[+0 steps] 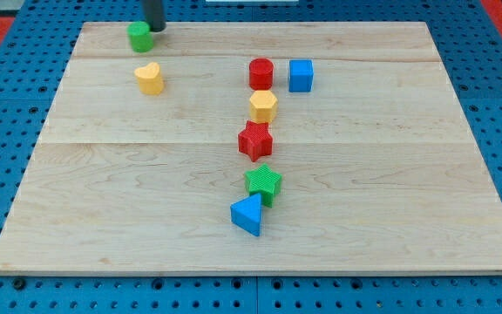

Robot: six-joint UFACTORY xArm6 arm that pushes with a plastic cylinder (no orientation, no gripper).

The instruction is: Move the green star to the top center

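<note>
The green star [264,182] lies on the wooden board [390,174] just below its middle, touching a blue triangle [247,215] at its lower left. A red star [255,140] sits above it. My tip [155,29] is at the board's top left, right beside a green block [140,37], far from the green star.
A yellow hexagon [263,106], a red cylinder [261,73] and a blue cube [301,75] stand in a column and pair above the red star. A yellow heart [149,78] lies at the upper left. The board rests on a blue pegboard [7,131].
</note>
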